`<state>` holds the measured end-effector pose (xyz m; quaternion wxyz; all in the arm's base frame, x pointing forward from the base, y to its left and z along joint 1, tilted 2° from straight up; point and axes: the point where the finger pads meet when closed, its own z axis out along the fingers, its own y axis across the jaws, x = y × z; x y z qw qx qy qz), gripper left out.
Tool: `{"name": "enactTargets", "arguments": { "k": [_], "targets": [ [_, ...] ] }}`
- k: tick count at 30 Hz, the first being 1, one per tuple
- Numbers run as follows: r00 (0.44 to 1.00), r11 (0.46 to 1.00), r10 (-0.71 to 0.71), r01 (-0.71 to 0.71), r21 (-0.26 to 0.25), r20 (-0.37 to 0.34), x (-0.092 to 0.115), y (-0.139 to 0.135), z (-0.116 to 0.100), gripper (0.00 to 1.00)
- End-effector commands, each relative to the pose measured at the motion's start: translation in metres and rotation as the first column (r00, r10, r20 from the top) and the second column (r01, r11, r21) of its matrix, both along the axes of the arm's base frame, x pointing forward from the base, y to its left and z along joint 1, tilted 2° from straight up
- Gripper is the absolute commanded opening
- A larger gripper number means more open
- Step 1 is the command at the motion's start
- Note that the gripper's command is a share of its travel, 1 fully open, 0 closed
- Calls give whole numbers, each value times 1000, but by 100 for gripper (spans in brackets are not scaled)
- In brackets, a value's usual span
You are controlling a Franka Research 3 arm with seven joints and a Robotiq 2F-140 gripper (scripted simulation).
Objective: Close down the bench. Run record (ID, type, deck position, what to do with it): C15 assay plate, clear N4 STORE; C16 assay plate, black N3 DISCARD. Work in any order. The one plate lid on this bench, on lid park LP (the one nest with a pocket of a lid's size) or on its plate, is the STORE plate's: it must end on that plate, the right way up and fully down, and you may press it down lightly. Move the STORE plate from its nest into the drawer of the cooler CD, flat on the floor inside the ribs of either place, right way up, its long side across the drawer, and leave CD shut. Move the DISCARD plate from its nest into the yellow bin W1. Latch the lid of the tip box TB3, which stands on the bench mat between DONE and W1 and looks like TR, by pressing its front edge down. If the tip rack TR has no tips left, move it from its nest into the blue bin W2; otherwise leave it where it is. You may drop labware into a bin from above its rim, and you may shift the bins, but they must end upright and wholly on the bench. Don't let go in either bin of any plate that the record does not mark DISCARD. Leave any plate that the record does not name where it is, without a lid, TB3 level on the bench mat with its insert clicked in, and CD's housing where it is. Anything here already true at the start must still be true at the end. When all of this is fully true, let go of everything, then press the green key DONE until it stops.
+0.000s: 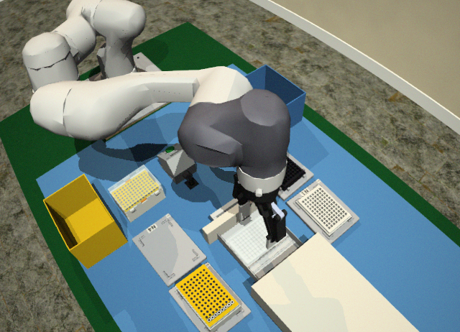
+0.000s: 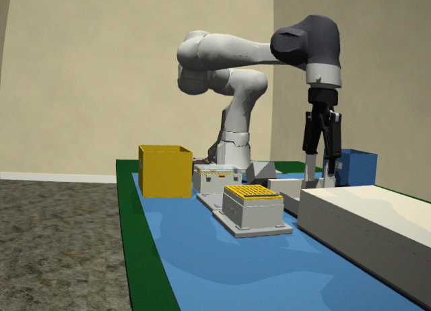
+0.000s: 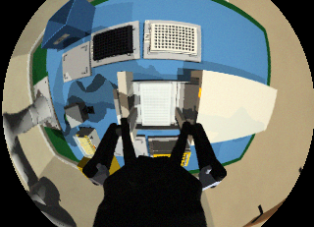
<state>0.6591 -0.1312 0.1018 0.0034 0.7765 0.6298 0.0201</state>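
The cooler drawer (image 1: 219, 227) (image 3: 125, 104) is pulled out from the cream cooler housing (image 1: 326, 287) (image 2: 365, 210) (image 3: 235, 103). The clear plate (image 1: 245, 243) (image 3: 156, 101) lies flat inside the drawer. My gripper (image 1: 259, 228) (image 2: 319, 179) (image 3: 156, 112) is open, pointing straight down, with a finger on each side of the plate. I cannot tell whether the fingers touch it. The N4 nest (image 1: 167, 246) is bare. The black plate (image 1: 293, 172) (image 3: 113, 44) sits in its nest, partly hidden by my wrist. The tip box with a clear lid (image 1: 136, 192) (image 2: 216, 177) stands beside the yellow bin (image 1: 83, 220) (image 2: 165, 170).
The blue bin (image 1: 277, 87) (image 2: 355, 167) (image 3: 69, 23) stands at the far edge. A yellow tip rack (image 1: 205, 294) (image 2: 252, 200) and a white gridded plate (image 1: 323, 208) (image 3: 172, 36) sit on nests. The green key (image 1: 169, 149) tops a grey wedge. A grey nest (image 3: 75, 62) lies near the blue bin.
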Motion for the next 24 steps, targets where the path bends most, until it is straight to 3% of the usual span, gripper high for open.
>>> {"name": "enactTargets", "arguments": {
  "k": [1, 24],
  "targets": [
    [1000, 1000, 1, -1, 1, -5, -1, 0, 6, 61],
    [1000, 1000, 1, -1, 1, -5, -2, 0, 34, 61]
  ]
}}
